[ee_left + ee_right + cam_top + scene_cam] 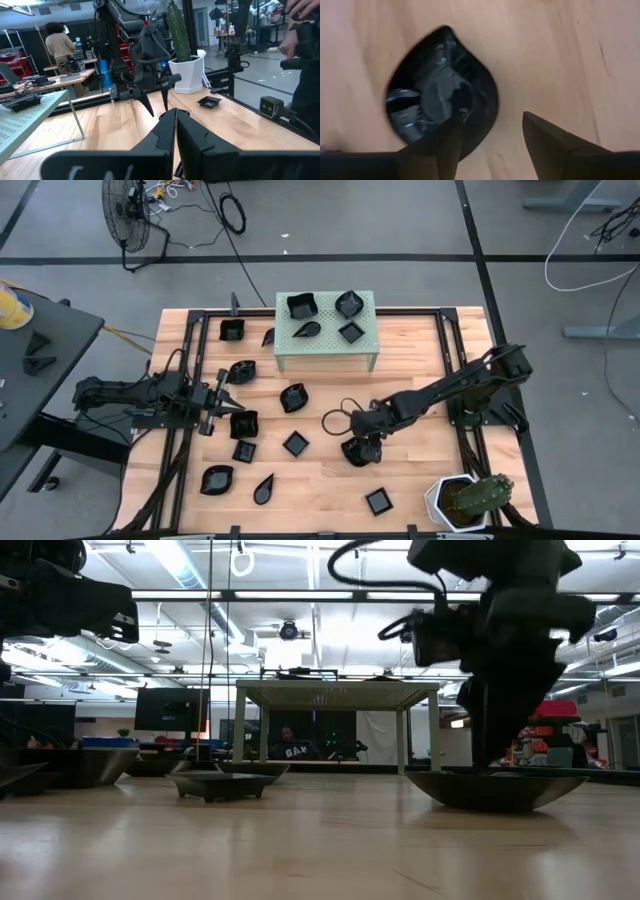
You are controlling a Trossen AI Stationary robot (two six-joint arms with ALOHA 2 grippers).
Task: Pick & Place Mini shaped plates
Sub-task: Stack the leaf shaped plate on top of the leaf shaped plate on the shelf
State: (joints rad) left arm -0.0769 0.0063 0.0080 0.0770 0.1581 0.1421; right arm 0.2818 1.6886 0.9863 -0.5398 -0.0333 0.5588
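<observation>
Right wrist view: right gripper fingers spread wide, straddling rim of teardrop plate flat on wooden table, nothing gripped; left gripper fingers pressed together, empty, beside other mini shaped plates; four more on green stand.

Pale green stand at table's far edge; cactus pot near corner.
</observation>
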